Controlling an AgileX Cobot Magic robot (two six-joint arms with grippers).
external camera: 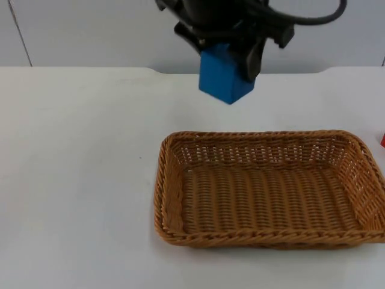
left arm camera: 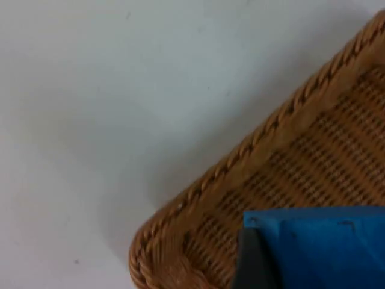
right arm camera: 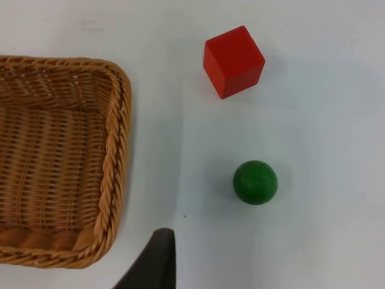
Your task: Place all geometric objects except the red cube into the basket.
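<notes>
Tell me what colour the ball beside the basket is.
Green. The small round ball shows best in the right wrist view, on the table near the red cube.

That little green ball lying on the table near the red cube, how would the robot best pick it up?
Probably from straight above, the jaws closing across the widest middle of the green ball. It is round, so every side grips alike, and it rests alone on the white table, apart from the red cube and the basket, leaving room around it. A grip off-centre would likely squeeze it out.

White table top (external camera: 78, 180) — grey partition wall (external camera: 90, 30) behind.
</notes>
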